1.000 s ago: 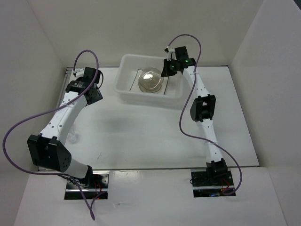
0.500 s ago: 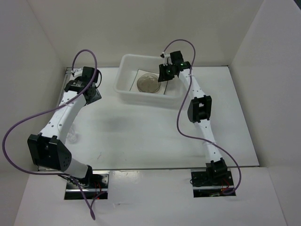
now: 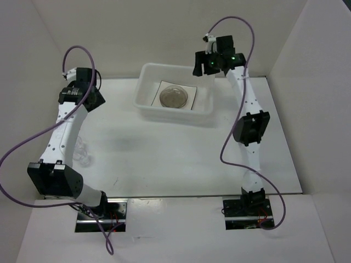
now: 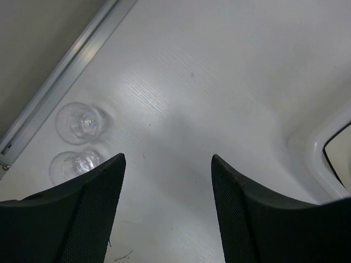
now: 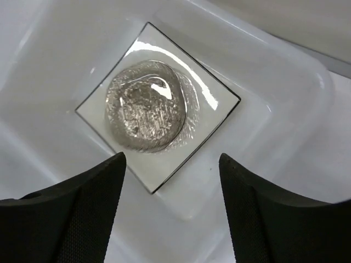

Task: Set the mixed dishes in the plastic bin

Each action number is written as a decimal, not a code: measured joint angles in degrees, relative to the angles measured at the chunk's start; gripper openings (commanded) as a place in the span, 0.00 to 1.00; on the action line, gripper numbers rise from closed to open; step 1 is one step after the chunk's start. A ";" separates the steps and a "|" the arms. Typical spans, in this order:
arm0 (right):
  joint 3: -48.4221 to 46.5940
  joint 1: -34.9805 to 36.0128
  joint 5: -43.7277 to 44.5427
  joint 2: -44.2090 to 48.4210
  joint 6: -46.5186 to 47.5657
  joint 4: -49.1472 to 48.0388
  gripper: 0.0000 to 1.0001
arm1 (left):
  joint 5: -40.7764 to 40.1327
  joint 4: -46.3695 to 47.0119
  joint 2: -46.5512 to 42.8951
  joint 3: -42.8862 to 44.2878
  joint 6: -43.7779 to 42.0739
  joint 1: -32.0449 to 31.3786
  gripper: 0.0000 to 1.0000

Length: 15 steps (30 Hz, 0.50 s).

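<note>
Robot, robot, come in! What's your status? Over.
Left end effector open, empty, over table. Right end effector open, empty, over bin. Plate in bin, round dish on it. Two cups out on table; nothing blocking.

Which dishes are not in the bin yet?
The two tiny clear cups. They stand out on the table, while the square plate and the round dish lie inside the bin.
</note>
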<state>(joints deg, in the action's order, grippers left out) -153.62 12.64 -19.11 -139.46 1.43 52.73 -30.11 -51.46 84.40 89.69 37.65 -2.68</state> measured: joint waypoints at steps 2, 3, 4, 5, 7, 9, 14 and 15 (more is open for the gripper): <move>3.85 -0.79 -0.15 6.69 0.83 -0.02 0.47 | 0.11 -0.26 -0.28 0.44 0.22 2.27 0.76; 5.11 -1.18 -0.31 9.53 0.98 -0.09 0.42 | 0.24 -0.83 -0.39 0.44 0.35 3.19 0.78; 6.08 -1.62 -0.59 11.89 1.05 -0.09 0.40 | 0.55 -1.62 -0.39 0.42 0.61 4.66 0.81; 6.80 -1.90 -0.87 13.81 1.11 -0.07 0.40 | 0.98 -2.23 -0.39 0.28 0.98 5.81 0.81; 7.23 -2.03 -1.42 16.35 1.20 -0.04 0.43 | 2.05 -3.23 -0.48 -0.72 1.84 9.01 0.84; 7.45 -1.70 -1.99 17.75 1.40 0.04 0.50 | 3.26 -3.48 -1.03 -3.50 2.27 12.07 0.84; 7.50 -0.76 -3.32 18.38 2.36 0.11 0.57 | 6.82 -4.50 -2.16 -11.50 4.76 18.14 0.84; 7.74 -0.76 -3.61 18.38 2.58 0.09 0.57 | 7.76 -4.42 -2.45 -13.00 5.03 19.17 0.84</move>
<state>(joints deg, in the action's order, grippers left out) -145.88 11.88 -22.72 -121.08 4.01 52.82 -22.35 -55.88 81.95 76.69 42.68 16.49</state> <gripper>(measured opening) 0.569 0.837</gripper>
